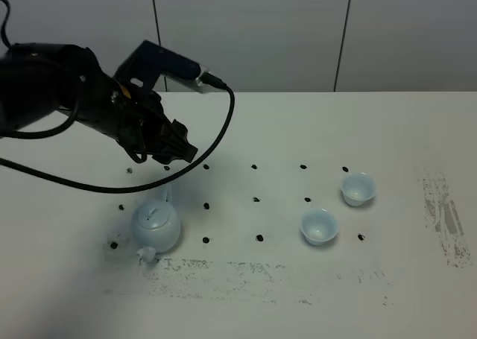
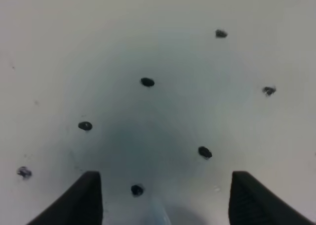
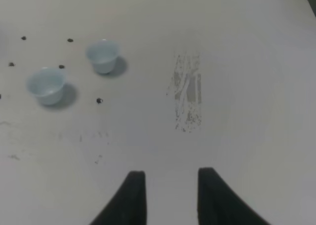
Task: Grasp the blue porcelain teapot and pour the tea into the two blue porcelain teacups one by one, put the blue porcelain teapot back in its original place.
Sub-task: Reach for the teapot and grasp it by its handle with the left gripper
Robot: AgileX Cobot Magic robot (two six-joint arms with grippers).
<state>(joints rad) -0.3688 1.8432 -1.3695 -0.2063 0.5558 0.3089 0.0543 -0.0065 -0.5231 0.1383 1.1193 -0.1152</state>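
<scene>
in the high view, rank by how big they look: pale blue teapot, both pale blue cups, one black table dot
1. round-bellied pale blue porcelain teapot
2. small pale blue porcelain bowl-shaped cups, nearer cup and farther cup: look alike, tied
3. black dot

The blue porcelain teapot (image 1: 156,226) and the two blue porcelain teacups (image 1: 358,188) (image 1: 319,226) are a very pale, glossy blue. The surface (image 1: 298,130) is white, patterned with a grid of black dots (image 1: 254,166) and streaked with grey scuff marks (image 1: 443,212). The left tool (image 1: 181,151) and right tool (image 3: 168,180) are black.
</scene>
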